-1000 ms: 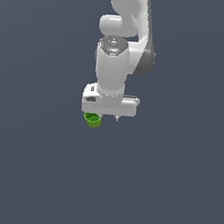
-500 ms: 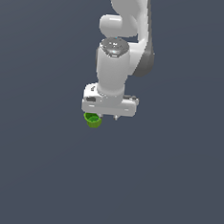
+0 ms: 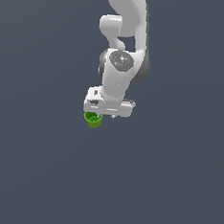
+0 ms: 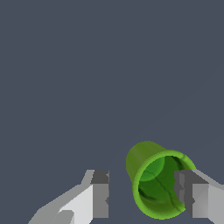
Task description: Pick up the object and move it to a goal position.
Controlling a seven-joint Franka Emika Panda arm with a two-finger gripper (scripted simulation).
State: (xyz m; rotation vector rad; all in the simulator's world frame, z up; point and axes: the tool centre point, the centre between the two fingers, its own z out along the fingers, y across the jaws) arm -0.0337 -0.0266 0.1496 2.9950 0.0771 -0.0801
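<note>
The object, a small bright green cup with a darker hollow, stands upright on the grey floor, just below the end of the white gripper toward the exterior view's left. In the wrist view the cup lies between the fingers of the gripper, its mouth facing the camera. One finger overlaps the cup's rim. The other finger stands apart from the cup's outer wall with a gap. The gripper is open and holds nothing.
A plain dark grey floor surrounds the arm on all sides. The white arm rises above the gripper. No other objects and no goal marker show.
The arm has come down a little, bringing the gripper closer over the cup. The cup has not moved.
</note>
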